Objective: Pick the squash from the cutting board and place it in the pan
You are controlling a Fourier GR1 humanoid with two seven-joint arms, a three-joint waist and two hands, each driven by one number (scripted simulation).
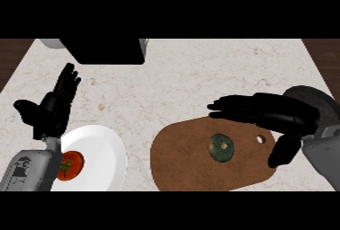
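My right hand (279,114), fingers straight and holding nothing, hovers at the cutting board's (192,173) far edge. Squash (221,147) sits mid-board, pan (317,96) off to the right. Left hand (50,110) rests with fingers spread, at the bench's (199,76) left edge.

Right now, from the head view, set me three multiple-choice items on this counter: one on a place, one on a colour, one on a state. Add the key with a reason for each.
1. Where does the squash lie?
A) on the cutting board
B) in a bowl
C) on a stove burner

2. What colour is the cutting board?
A) white
B) brown
C) blue

3. How is the right hand?
A) shut on the squash
B) out of view
C) open, holding nothing

Key:
1 A: the squash sits near the board's middle.
2 B: the board's whole top shows brown.
3 C: its fingers stretch out straight over the board's far edge, none curled round the squash.
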